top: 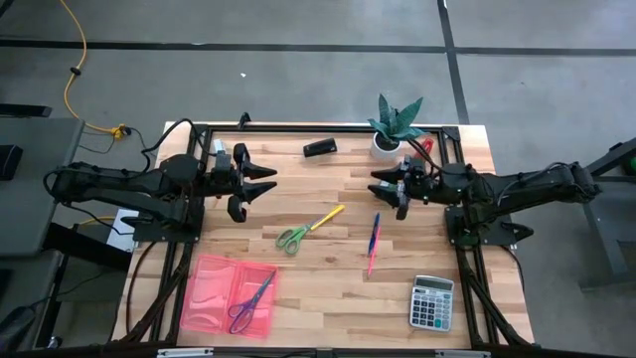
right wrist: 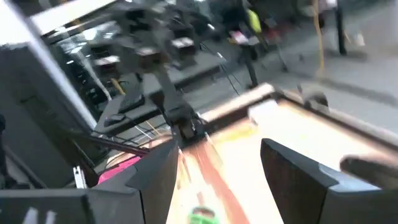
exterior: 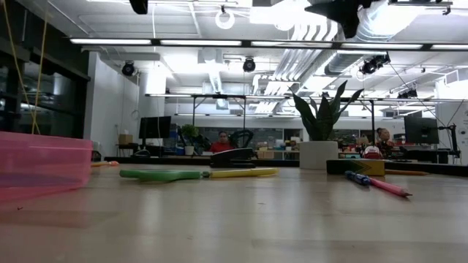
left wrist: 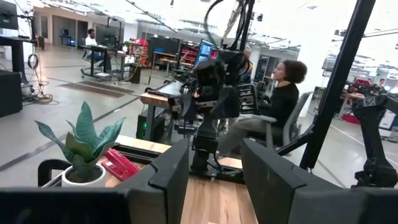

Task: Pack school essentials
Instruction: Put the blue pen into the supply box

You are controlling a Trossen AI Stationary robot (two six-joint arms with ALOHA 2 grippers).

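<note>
Both grippers hover open above the far half of the table and touch nothing. My left gripper (top: 260, 182) (left wrist: 214, 180) is left of centre and points at my right gripper (top: 384, 186) (right wrist: 217, 168), which is near the plant. Between them, lower down, the green-handled scissors (top: 290, 239) (exterior: 161, 174) lie flat, their blades yellow. A blue pencil (top: 376, 227) (exterior: 357, 177) and a pink-red pencil (top: 372, 257) (exterior: 387, 187) lie side by side to the right. The purple-handled scissors (top: 250, 301) lie inside a pink tray (top: 204, 298) (exterior: 36, 164). A small greenish box shows below my right gripper.
A grey calculator (top: 432, 301) lies near the right near corner. A potted plant (top: 396, 124) (left wrist: 81, 149) stands at the far edge with a red object (left wrist: 118, 165) beside it, and a black object (top: 319, 147) lies further left. A seated person (left wrist: 283, 106) is beyond the table.
</note>
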